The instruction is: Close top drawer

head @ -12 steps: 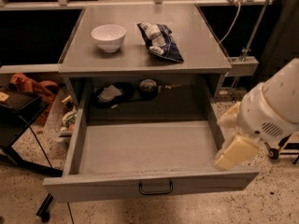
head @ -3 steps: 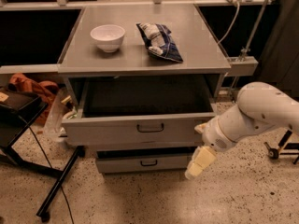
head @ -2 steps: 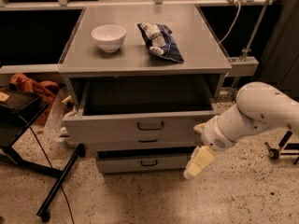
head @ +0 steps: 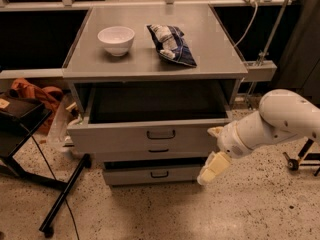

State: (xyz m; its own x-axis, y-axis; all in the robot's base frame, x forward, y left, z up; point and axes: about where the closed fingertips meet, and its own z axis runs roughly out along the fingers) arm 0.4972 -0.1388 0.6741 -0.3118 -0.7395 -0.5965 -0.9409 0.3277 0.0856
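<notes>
Top drawer [head: 150,134] further in (grey, part-open), tool [head: 214,153] at right corner.

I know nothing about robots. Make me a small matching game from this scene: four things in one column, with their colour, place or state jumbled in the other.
1 bowl
2 snack bag
3 top drawer
4 gripper

A dark blue, crumpled
B grey, partly pulled out
C white, upright
D low, at the right end of the drawer fronts

Pairs: 1-C, 2-A, 3-B, 4-D

Shot from high in front, angled down at the top drawer [head: 120,135]. Middle range, gripper [head: 210,154] just right of its front.
</notes>
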